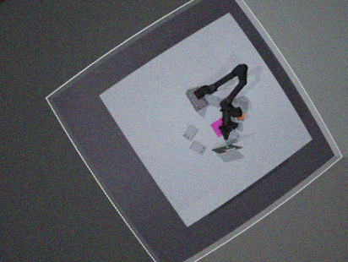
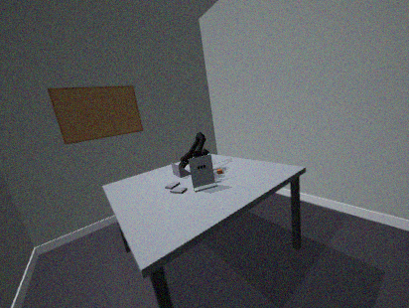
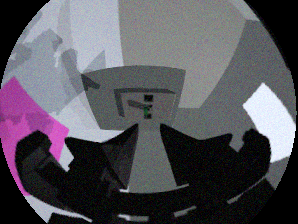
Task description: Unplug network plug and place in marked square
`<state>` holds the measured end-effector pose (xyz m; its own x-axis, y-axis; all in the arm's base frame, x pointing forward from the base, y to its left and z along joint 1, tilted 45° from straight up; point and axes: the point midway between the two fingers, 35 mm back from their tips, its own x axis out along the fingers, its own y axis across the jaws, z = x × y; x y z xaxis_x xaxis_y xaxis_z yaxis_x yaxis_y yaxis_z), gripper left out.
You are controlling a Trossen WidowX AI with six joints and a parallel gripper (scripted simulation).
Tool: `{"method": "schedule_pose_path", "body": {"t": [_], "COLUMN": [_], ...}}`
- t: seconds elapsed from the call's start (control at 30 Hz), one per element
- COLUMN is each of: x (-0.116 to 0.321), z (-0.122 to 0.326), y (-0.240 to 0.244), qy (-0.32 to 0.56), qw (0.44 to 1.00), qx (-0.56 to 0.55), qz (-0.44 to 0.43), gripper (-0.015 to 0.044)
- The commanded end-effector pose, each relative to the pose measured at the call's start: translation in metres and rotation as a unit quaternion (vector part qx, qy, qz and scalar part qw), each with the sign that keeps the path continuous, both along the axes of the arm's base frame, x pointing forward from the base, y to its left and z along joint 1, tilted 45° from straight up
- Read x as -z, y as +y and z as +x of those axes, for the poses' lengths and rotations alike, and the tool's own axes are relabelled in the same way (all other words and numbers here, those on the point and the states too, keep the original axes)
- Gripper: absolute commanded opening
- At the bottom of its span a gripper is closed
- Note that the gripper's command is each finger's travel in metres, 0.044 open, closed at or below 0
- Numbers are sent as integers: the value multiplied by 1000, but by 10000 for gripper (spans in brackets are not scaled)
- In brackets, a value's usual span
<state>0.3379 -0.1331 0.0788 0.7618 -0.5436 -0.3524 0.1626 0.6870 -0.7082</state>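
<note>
The upright panel [image 1: 218,150] [image 2: 203,179] [image 3: 135,76] stands on the table, its socket side facing the arm. A small green part, which looks like the plug [image 1: 227,145] [image 3: 146,111], shows at the middle of the socket area; its tab is too small to make out. My gripper [image 1: 226,138] [image 3: 149,125] is partly open, with nothing between its fingers. It points at the panel from a short way off, and the plug shows just beyond the gap between the fingertips. The magenta marked square [image 1: 216,127] [image 3: 30,102] lies partly under the arm. The panel hides the gripper in the exterior view.
An orange block [image 1: 241,117] [image 2: 219,171] lies beside the arm. Two flat grey blocks [image 1: 191,132] [image 1: 198,147] [image 2: 172,186] [image 2: 179,190] lie on the table, to the panel's left in the top view. The arm's base stands on a grey box [image 1: 196,101] [image 2: 178,170].
</note>
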Motion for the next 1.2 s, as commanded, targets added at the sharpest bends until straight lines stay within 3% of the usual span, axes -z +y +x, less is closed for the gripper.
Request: {"method": "schedule_pose_path", "body": {"t": [0.0,1.1,1.17], "x": [2,12,12], "z": [6,47,47], "y": [-2,-20,-20], "qy": [3,2,2], "qw": [1000,1000,1000], "qx": [-3,-3,-3], "qz": [-1,-2,-2], "gripper": [156,156,104]}}
